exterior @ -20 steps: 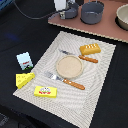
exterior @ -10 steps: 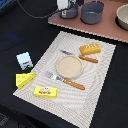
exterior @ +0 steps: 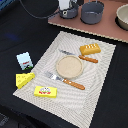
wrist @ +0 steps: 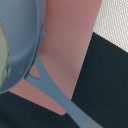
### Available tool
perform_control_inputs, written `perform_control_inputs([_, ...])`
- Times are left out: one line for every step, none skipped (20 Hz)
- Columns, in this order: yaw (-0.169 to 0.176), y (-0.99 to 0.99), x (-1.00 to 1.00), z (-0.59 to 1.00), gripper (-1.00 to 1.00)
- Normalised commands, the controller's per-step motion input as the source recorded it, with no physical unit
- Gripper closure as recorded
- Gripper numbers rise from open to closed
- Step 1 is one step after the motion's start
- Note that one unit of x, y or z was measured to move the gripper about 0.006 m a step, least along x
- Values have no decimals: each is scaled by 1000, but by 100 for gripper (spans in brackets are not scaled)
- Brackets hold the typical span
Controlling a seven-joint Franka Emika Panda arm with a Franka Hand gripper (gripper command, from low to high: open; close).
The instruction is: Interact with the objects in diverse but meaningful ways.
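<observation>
**A:** Which step was in hand?

**B:** By my reading, the approach. The gripper (exterior: 66, 5) hung at the far edge of the exterior view, over the pinkish board (exterior: 107, 27), and the wrist view looked straight down on the dark grey pan (wrist: 17, 45) just beneath it. Nothing showed between the jaws, but whether they stood apart or together I could not tell.

**A:** And the pan's handle (wrist: 60, 97)?

**B:** Long and thin — it ran away from the bowl, off the board's edge and out over the black bench (wrist: 100, 85). That was the long axis.

**A:** So the next move?

**B:** Probably a descent into the pan, toward the food in it. The bread loaf (exterior: 90, 49) and cheese wedge (exterior: 24, 79) lay well apart from the gripper, on or beside the placemat (exterior: 95, 92).
</observation>
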Motion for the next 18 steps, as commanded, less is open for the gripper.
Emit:
perform_control_inputs([0,437,206,-9,-100])
perform_control_inputs([0,434,197,-29,-100])
perform_control_inputs([0,429,191,-40,-100])
perform_control_inputs([0,426,174,-57,-100])
perform_control_inputs([0,417,160,-63,-100])
perform_control_inputs([0,403,140,-89,-100])
perform_control_inputs([0,391,126,-109,-100])
perform_control_inputs([0,377,111,-117,-100])
perform_control_inputs([0,369,111,-126,-100])
perform_control_inputs([1,363,120,-134,-100])
perform_control_inputs([1,360,120,-137,-100])
perform_control_inputs([1,366,120,-143,-100])
perform_control_inputs([1,369,143,-143,-100])
perform_control_inputs([0,354,151,-160,-100])
perform_control_inputs([0,354,114,-163,-100])
perform_control_inputs([0,354,117,-166,-100])
perform_control_inputs([0,349,129,-177,-100])
perform_control_inputs([0,346,123,-169,-100])
